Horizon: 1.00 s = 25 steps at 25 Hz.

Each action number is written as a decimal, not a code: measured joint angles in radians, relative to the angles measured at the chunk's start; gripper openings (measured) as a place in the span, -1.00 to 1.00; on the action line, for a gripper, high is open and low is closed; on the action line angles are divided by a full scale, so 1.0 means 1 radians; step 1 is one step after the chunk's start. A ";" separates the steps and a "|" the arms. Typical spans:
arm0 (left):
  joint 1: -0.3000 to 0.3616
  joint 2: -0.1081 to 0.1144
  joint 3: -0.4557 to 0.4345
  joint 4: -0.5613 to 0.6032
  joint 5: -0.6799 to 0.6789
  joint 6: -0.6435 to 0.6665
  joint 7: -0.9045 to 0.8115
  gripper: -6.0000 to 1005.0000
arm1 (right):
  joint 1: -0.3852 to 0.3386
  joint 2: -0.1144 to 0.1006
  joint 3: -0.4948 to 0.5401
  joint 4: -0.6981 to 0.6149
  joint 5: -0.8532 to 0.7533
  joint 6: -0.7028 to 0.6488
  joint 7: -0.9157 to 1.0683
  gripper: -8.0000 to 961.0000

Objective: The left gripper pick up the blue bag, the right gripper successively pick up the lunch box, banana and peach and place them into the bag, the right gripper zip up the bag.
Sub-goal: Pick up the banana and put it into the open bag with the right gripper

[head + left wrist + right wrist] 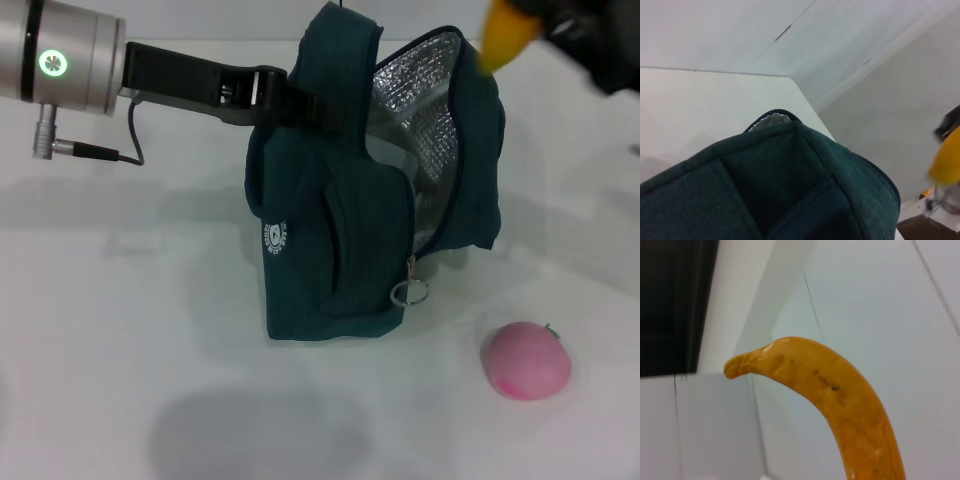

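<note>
The blue bag (340, 230) stands upright on the white table, its mouth open and the silver lining (425, 130) showing. My left gripper (272, 97) reaches in from the left and is shut on the bag's top edge by a handle. The left wrist view shows the bag's fabric (790, 190) close up. The banana (504, 36) hangs above the bag's far right corner, held by my right gripper (562, 18), which is mostly cut off at the picture's top. The right wrist view is filled by the banana (840, 400). The peach (527, 361) lies on the table near the bag's front right. The lunch box is partly in view inside the bag.
The zipper's ring pull (408, 293) hangs at the bag's front corner. A white logo (275, 238) marks the bag's side. White table surface (120, 330) stretches to the left and front of the bag.
</note>
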 joint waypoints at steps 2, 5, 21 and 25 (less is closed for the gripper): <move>0.001 0.001 0.000 0.000 0.000 0.000 0.000 -0.90 | 0.018 0.003 -0.058 0.027 0.003 0.040 0.000 -0.07; -0.002 0.002 0.001 0.000 0.000 0.000 0.001 -0.90 | 0.038 0.007 -0.131 0.067 0.006 0.072 0.002 -0.06; -0.002 0.009 0.000 0.000 0.008 -0.001 0.005 -0.90 | 0.058 0.006 -0.247 0.164 -0.004 0.117 -0.009 -0.06; -0.005 0.011 0.000 0.000 0.008 -0.001 0.002 -0.90 | 0.062 0.006 -0.292 0.161 -0.003 0.156 -0.011 -0.05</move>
